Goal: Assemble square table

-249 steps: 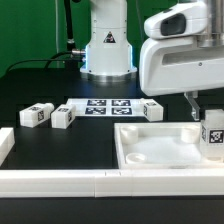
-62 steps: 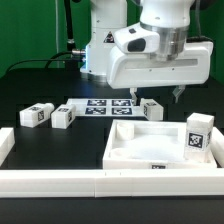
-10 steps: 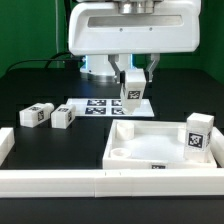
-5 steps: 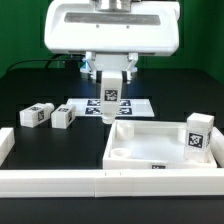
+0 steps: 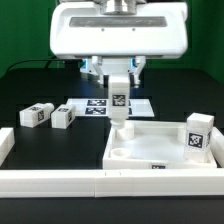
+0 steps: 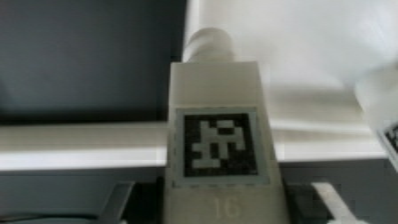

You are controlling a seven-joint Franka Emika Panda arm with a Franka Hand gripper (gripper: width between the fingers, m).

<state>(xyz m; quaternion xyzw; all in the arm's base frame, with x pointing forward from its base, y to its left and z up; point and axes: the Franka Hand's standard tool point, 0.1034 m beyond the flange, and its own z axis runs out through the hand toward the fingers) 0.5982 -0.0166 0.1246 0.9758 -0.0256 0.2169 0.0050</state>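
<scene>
1. Dark tabletop (image 5: 30, 88) w/ a green backdrop behind. White border rails (image 5: 60, 182) run along the front, and the marker board (image 5: 90, 106) lies flat mid-scene.
2. Gripper (image 5: 118, 82) is clamped on a leg post (image 5: 118, 103), fingers narrowed to the post's width. It holds the post upright w/ the tag facing the exterior camera. Wrist view shows the same post (image 6: 214, 130) filling the frame, w/ white panel surface beyond its far end.
3. What changes: approx. 1 s ago the post hangs further to the exterior view's right, above the marker board. Half a sec ago it sits further left. Now it is lower, w/ its bottom tip right at the far corner of the square panel (image 5: 150, 166), on the exterior view's left.
4. Can't tell whether the tip touches the rim or a corner socket, or hangs just above.
5. Rest is unchanged. A second leg post (image 5: 197, 136) stands upright in the panel at the exterior view's right. Two loose leg posts (image 5: 38, 113) (image 5: 63, 118) lie on the tabletop, well apart from the panel.
6. Meaning, as a judgement: carry phase looks done and seating of leg no. 2 is starting. Next move prob. needs the tip centred on the socket and the post kept vertical. A tilt or offset could catch the rim and shove the panel.
</scene>
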